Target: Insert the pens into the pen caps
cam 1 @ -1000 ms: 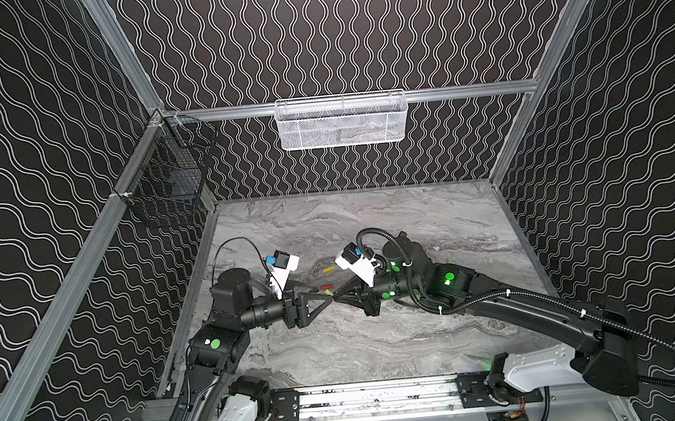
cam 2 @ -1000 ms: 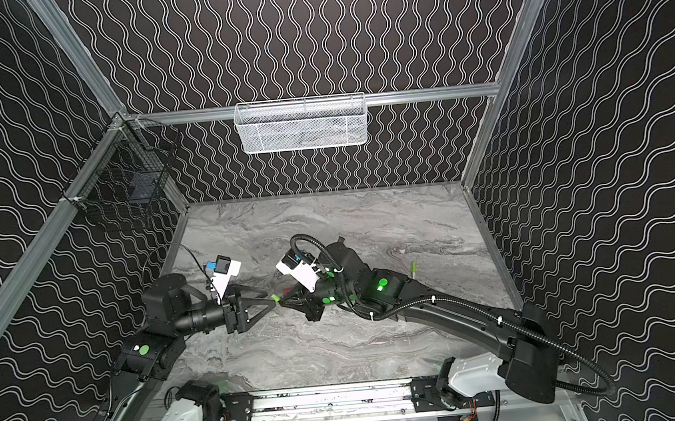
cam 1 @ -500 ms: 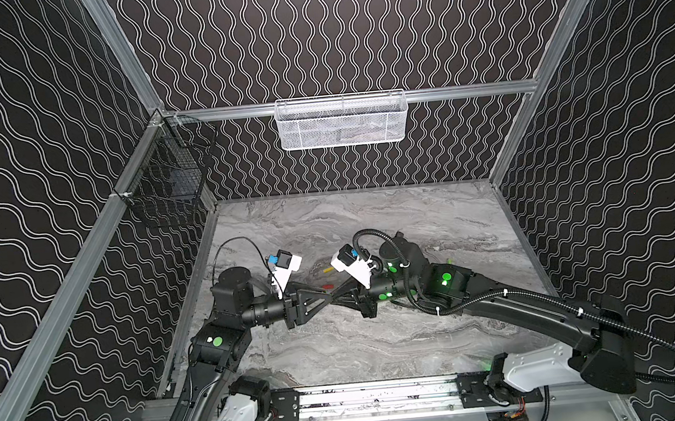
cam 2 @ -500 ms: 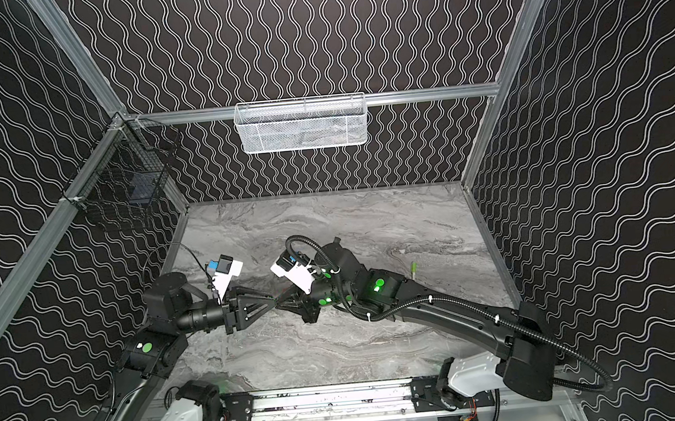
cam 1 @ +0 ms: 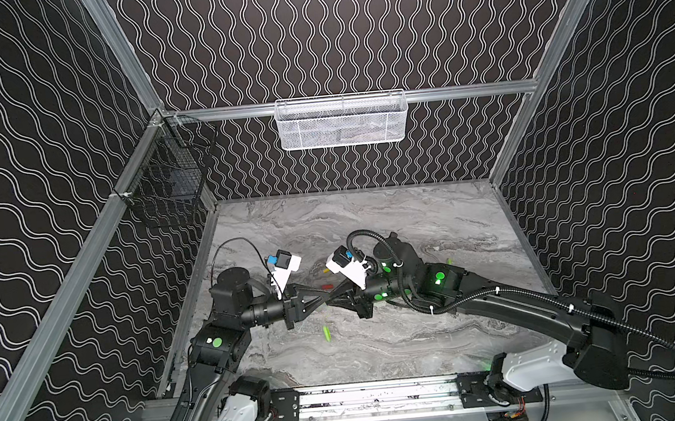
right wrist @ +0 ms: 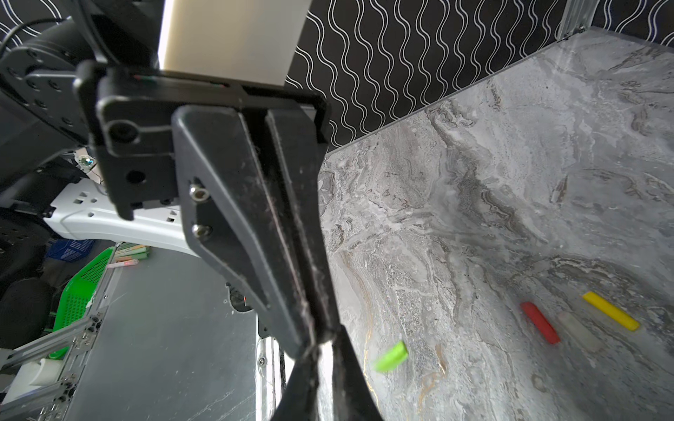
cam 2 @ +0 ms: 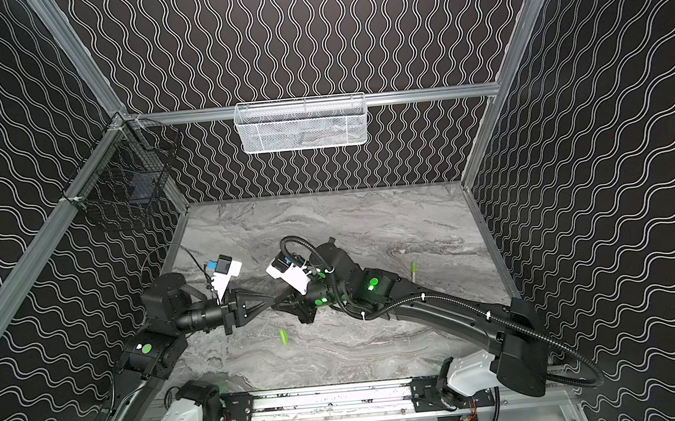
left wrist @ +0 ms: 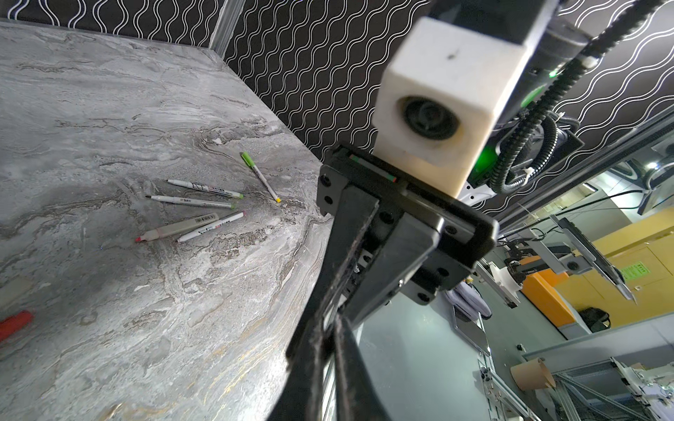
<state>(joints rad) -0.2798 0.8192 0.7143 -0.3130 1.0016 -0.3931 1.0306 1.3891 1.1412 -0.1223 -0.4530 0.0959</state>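
Top views both show the left gripper (cam 1: 322, 303) reaching in from the left over the table (cam 1: 370, 225); its fingers (right wrist: 233, 204) are pressed flat together with nothing seen between them; their tips meet the tips of the right gripper (cam 1: 332, 301) just left of the table's middle.

Just on the near side of that meeting point is a green cap (cam 1: 327, 332), apart from both sets of tips and smeared in every view, so whether it rests on the table or is in the air I cannot tell; the right wrist view shows it beside the joined tips, touching neither.

On the far side of the tips a red cap (cam 1: 326, 287) lies on the table, close to them but clear; beyond it, farther still, lies a yellow cap (cam 1: 326, 269); the right wrist view shows a pale cap (right wrist: 580, 331) lying between those two, all three roughly parallel.

The right gripper comes in from the right with its fingers (left wrist: 357, 233) closed against each other, nothing visible in them.

Farther right, four uncapped pens (left wrist: 191, 201) lie loosely side by side on the table, well apart from all fingers; a green-capped pen (left wrist: 260, 176) lies just beyond them, alone.
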